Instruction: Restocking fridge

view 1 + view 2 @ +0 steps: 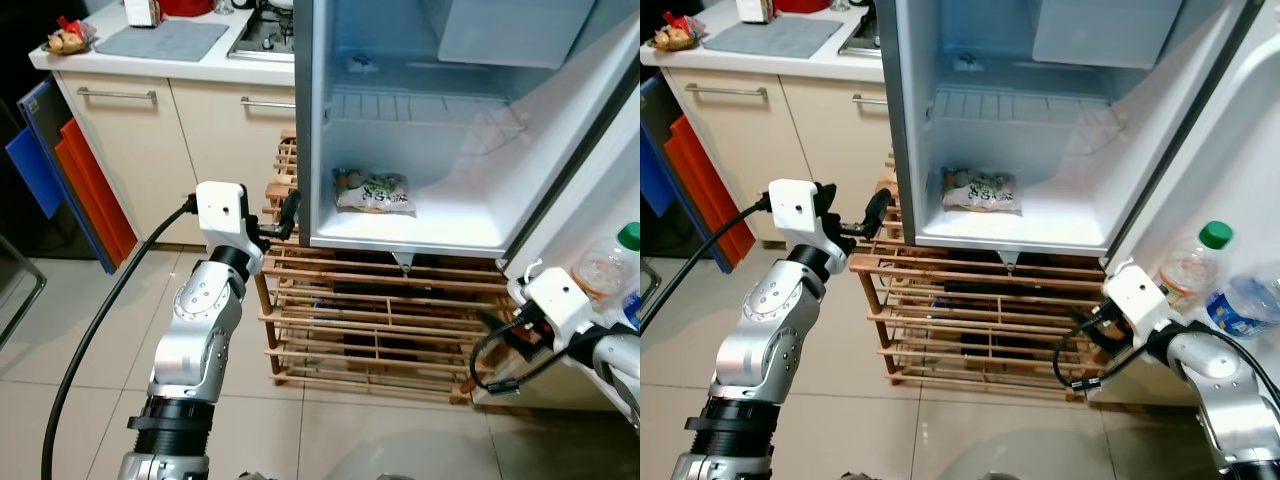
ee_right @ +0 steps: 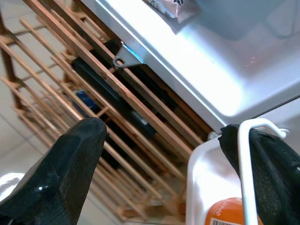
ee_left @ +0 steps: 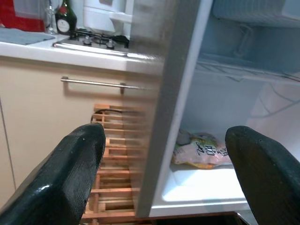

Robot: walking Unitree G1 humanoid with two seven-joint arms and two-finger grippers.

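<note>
Left eye view, centre: small white fridge [image 1: 470,235] with its open front toward the robot, standing on a slatted wooden rack [image 1: 370,330] that lifts its floor to about arm height. Door swung wide at the right edge of the frame, probably left so for loading.

Item stocked: one flat green-and-white printed food packet [image 1: 373,192], lying on the fridge floor at mid-frame, beneath a white wire shelf [image 1: 420,108] with nothing on it.

Door shelf, lower right: clear plastic bottle with a green cap [image 1: 1196,262] and clear water bottle with a blue label [image 1: 1243,305], upright behind the door rail.

Left gripper [image 1: 290,212]: raised just outside the fridge's left front corner, fingers spread, nothing between them; the left wrist view looks past the fingers at the packet.

Right gripper [image 2: 164,159]: low at the lower right, near the door's bottom shelf, fingers apart and holding nothing, seemingly poised by the door stock.

Surroundings: white worktop [image 1: 130,55] at upper left carrying a grey mat [image 1: 165,40], steel gas hob [image 1: 262,35] beside it, cream cabinets with bar handles [image 1: 115,95], beige tiled floor [image 1: 70,330] below.
</note>
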